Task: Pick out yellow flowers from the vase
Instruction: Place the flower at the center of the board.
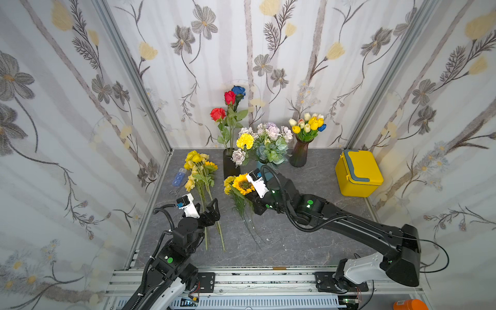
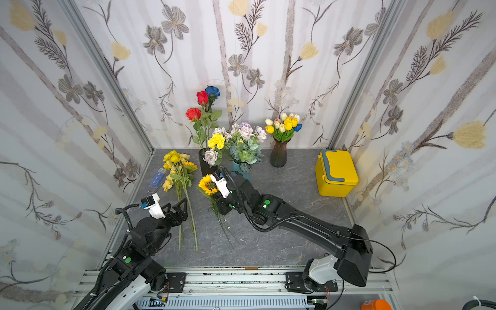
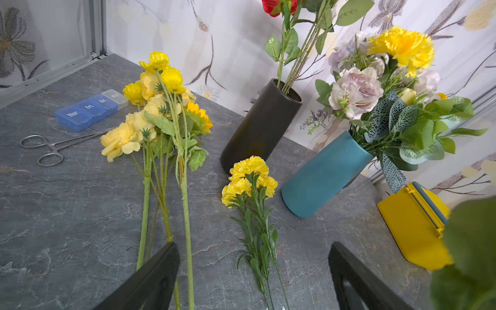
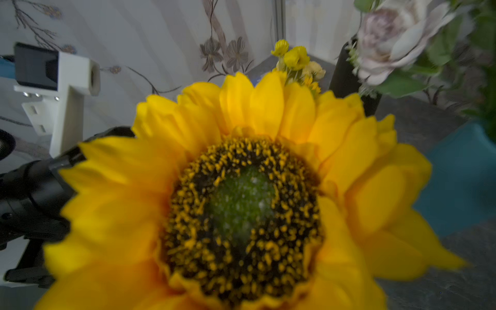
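As right pincer grips sunflower, carnations beside black vase.

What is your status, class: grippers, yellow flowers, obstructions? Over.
Left gripper open, empty, by laid yellow bunch. Right gripper shut on sunflower. Yellow carnation, yellow tulips not yet picked. No obstruction seen.

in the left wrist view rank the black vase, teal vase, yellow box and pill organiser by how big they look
1. black vase and teal vase: they look about alike, so no ranking between them
2. yellow box, partly hidden by a leaf
3. pill organiser, smallest
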Robot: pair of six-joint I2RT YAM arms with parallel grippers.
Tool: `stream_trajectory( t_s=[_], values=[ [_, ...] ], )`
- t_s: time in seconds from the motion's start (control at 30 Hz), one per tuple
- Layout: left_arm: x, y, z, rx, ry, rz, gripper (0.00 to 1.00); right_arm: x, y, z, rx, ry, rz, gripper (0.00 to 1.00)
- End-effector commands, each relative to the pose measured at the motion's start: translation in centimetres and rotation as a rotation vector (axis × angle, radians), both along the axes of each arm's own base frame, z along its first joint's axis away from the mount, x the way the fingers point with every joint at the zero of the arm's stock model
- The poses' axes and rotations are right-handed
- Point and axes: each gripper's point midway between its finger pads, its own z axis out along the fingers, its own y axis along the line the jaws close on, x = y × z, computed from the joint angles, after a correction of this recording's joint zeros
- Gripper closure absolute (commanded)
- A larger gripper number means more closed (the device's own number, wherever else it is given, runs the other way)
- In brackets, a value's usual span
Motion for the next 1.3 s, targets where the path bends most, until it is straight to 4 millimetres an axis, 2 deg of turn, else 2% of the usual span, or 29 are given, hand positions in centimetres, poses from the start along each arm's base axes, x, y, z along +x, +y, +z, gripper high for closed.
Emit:
stream_trajectory(
  t_s=[0.0, 0.07, 0.1, 0.2, 0.47, 0.57, 0.67, 0.8, 0.87, 0.93, 1.03, 1.13, 1.2, 1.27],
  values=[
    [0.0, 0.5, -0.2, 0.002, -0.001, 0.026, 0.09, -0.7, 1.7, -3.0, -0.007, 0.139, 0.031, 1.00],
    [0.0, 0.5, -0.3, -0.002, 0.001, 0.027, 0.08, -0.1, 2.2, -4.6, -0.039, 0.155, 0.016, 1.00],
    [-0.1, 0.5, -0.3, -0.003, 0.002, 0.026, 0.08, 0.5, 2.6, -6.8, -0.084, 0.176, 0.003, 1.00],
    [-0.1, 0.6, -0.3, -0.008, 0.000, 0.028, 0.07, 1.8, 3.2, -9.4, -0.138, 0.201, -0.027, 1.00],
    [-0.3, 0.8, -0.3, -0.010, -0.002, 0.034, 0.07, 4.6, 3.5, -13.6, -0.229, 0.269, -0.100, 0.99],
    [-0.3, 0.8, -0.2, -0.012, -0.006, 0.037, 0.07, 5.1, 3.5, -14.9, -0.253, 0.282, -0.111, 0.89],
    [-0.3, 0.9, -0.1, -0.011, -0.007, 0.040, 0.06, 5.3, 3.4, -15.4, -0.265, 0.278, -0.115, 0.75],
    [-0.5, 1.6, 0.2, -0.016, -0.020, 0.070, 0.06, 5.7, 2.9, -15.5, -0.282, 0.261, -0.128, 0.65],
    [-0.7, 1.8, 0.6, -0.025, -0.038, 0.078, 0.06, 5.7, 2.6, -15.0, -0.279, 0.247, -0.121, 0.63],
    [-0.7, 2.0, 0.7, -0.026, -0.043, 0.086, 0.06, 5.3, 2.6, -13.7, -0.259, 0.227, -0.097, 0.62],
    [-0.7, 1.9, 0.6, -0.022, -0.036, 0.085, 0.06, 4.8, 2.2, -10.0, -0.204, 0.154, -0.056, 0.59],
    [-0.5, 1.8, 0.5, -0.023, -0.032, 0.081, 0.05, 4.6, 0.7, -4.7, -0.140, 0.005, -0.045, 0.55],
    [-0.4, 1.7, 0.5, -0.021, -0.033, 0.079, 0.05, 5.2, -1.3, -0.1, -0.095, -0.129, -0.103, 0.53],
    [-0.4, 1.7, 0.5, -0.025, -0.035, 0.079, 0.05, 5.9, -3.2, 3.3, -0.059, -0.245, -0.153, 0.53]
  ],
)
